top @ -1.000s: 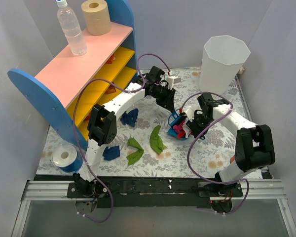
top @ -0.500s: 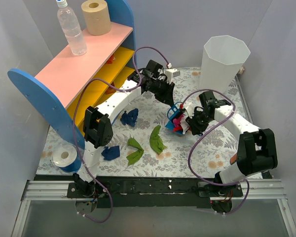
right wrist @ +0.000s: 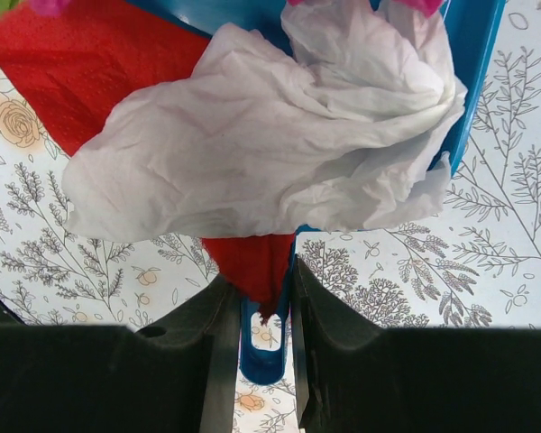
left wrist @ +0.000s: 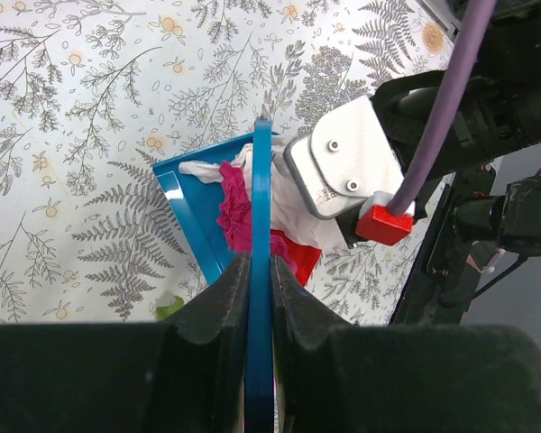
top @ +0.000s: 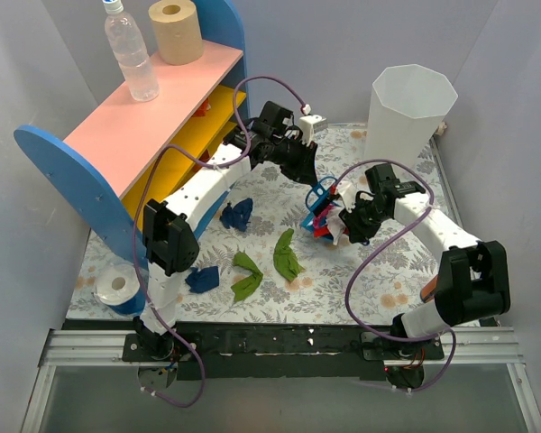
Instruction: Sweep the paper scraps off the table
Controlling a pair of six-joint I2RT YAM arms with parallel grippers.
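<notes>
Left gripper (left wrist: 260, 262) clamps the blue dustpan (left wrist: 191, 209); right gripper (right wrist: 261, 289) pinches a blue handle (right wrist: 263, 356)

Paper scraps (top: 287, 255): two green, two navy, three in one dustpan (left wrist: 189, 212) (red, magenta, white); one bin (top: 406, 113)

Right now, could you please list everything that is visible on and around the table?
table: one, white leaf-print cloth
shelf: one, pink and yellow, blue ends, far left
bottle: one, clear, on shelf top
paper roll: one, tan, on shelf top
bin: one, white, far right
tape roll: one, white over blue, near left
green scraps: two, table centre
navy scraps: two, left of centre
dustpan: one, blue, centre
white scrap, red scrap, magenta scrap: one each, in dustpan
blue handle: one, in right hand
left hand: shut on dustpan
right hand: shut on blue handle
</notes>
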